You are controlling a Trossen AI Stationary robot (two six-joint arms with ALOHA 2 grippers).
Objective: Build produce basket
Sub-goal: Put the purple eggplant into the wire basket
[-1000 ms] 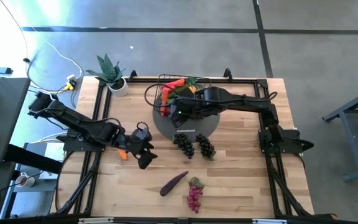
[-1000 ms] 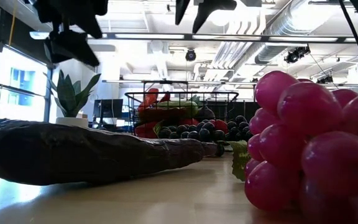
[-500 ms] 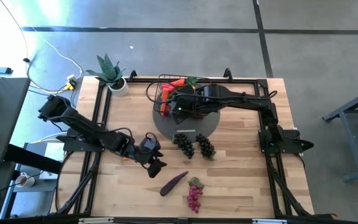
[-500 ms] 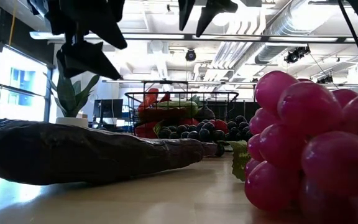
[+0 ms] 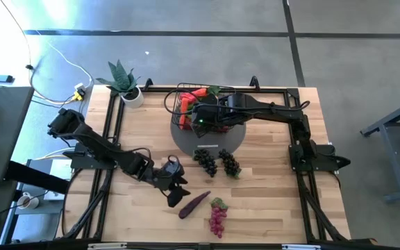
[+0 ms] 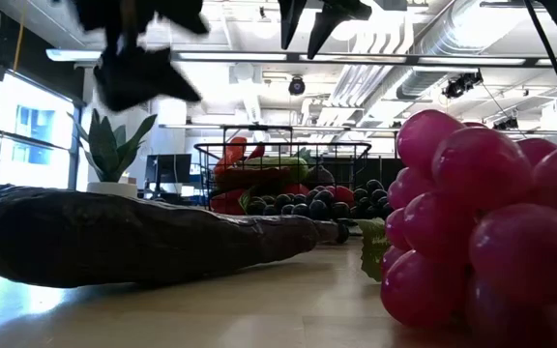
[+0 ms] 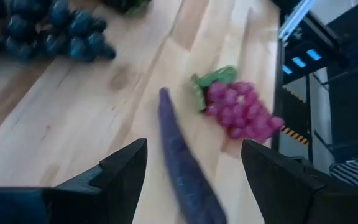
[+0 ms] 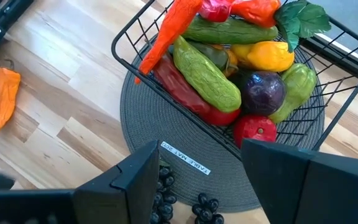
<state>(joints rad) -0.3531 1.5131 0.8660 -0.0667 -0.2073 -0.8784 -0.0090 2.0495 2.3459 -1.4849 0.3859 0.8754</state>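
Since a second ago the left gripper (image 5: 175,195) has travelled from beside the orange pepper (image 8: 0,100) across the wooden table (image 5: 269,201) toward its front, and now hovers with its fingers spread well above the table, near the thick end of the eggplant (image 5: 194,203). Nearest the table's front edge lies a bunch of glossy magenta grapes (image 5: 217,216) with a green leaf at its top, its round beads bulking large in the low view. Just beside it is the eggplant, a long, slim, dark purple, matte shape; in the left wrist view it lies between the two dark fingers, untouched. Farther back, two bunches of dark blue grapes (image 5: 216,162) rest at the edge of a grey woven round mat (image 5: 186,144). On that mat stands the black wire-mesh basket (image 8: 132,34), heaped with bumpy green cucumbers, a carrot, peppers and a yellow piece. The right gripper (image 5: 192,119) hangs open above the basket, holding nothing.
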